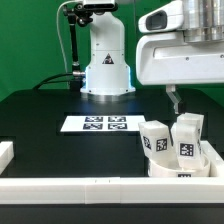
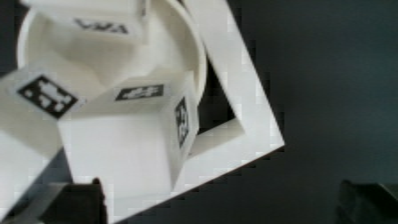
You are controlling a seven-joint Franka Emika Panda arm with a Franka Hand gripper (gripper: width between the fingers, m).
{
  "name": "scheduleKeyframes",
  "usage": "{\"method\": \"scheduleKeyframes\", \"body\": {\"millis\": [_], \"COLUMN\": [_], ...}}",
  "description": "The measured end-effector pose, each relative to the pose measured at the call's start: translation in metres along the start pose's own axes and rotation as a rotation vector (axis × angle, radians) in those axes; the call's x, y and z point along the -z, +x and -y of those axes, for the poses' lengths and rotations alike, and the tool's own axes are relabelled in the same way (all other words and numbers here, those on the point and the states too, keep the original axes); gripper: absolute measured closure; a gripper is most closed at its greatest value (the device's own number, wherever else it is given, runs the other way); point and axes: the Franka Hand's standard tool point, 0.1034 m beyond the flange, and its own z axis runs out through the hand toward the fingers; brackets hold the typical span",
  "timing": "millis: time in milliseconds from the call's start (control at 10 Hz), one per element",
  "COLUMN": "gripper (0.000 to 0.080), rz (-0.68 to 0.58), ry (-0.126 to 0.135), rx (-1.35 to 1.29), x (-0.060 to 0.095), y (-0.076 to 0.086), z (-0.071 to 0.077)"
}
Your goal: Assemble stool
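The stool's white parts are bunched in the front corner at the exterior view's right. Three blocky legs (image 1: 155, 138) (image 1: 188, 136) with black-and-white tags stand upright there, on the low round seat disc (image 1: 181, 170). My gripper (image 1: 177, 102) hangs a little above and behind them, touching none of them. In the wrist view the tagged legs (image 2: 107, 100) fill the picture's left half. My gripper (image 2: 222, 205) is open, with its dark fingertips (image 2: 71, 202) far apart. Nothing is held between them; only a white edge and the dark table lie below.
The marker board (image 1: 106, 124) lies flat mid-table in front of the robot's base (image 1: 107, 72). Long white border bars run along the front edge (image 1: 90, 190) and the left side (image 1: 8, 152). In the wrist view their corner (image 2: 263, 140) sits next to the legs.
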Motion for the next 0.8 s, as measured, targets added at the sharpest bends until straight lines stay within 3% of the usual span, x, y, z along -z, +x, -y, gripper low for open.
{"method": "scheduleKeyframes", "body": {"millis": [300,800], "gripper": [0.0150,0.0150], "rz": [0.015,0.013], "ry": [-0.038,-0.061], "rx": [0.346,0.694], "x": [-0.0044,-0.0080], "y": [0.0012,0.0022], "z": [-0.0053,-0.0097]}}
